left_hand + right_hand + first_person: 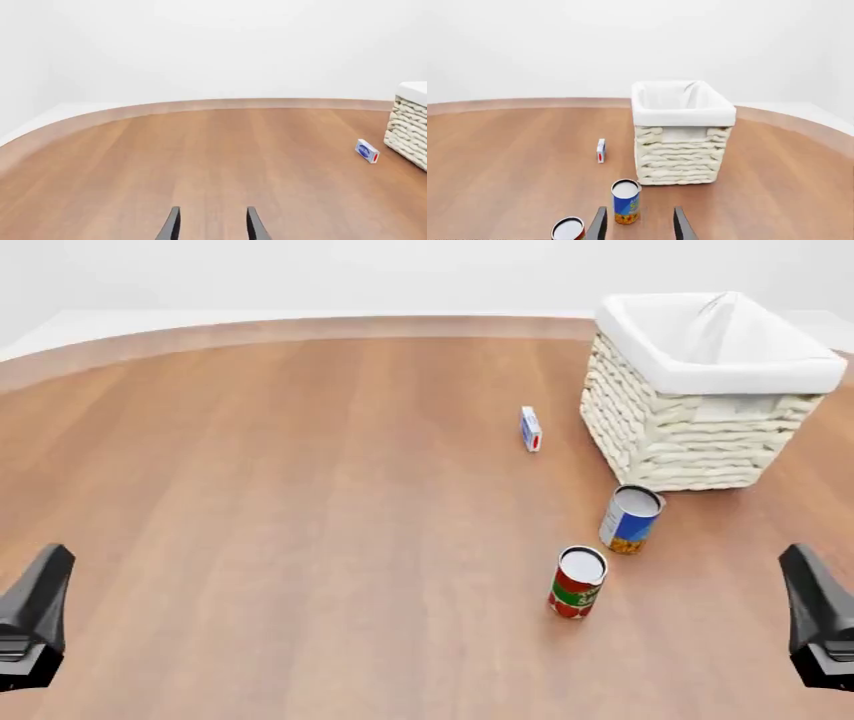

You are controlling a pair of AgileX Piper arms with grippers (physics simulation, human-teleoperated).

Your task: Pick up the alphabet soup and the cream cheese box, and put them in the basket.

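The alphabet soup (630, 519) stands upright on the wooden surface (294, 540), just in front of the basket (694, 430); the cream cheese box (531, 428) stands on edge, left of the basket; a red and green can (577, 582) stands nearer the arms; both grippers — left gripper (211, 225), right gripper (638, 225) — have jaws spread, holding nothing.

Bright, even, diffuse light throughout; the worktop (267, 540) shows soft sheen, no glare. Shadows under the cans (faint, perhaps absent) barely register. Everything renders sharp, edges undistorted.
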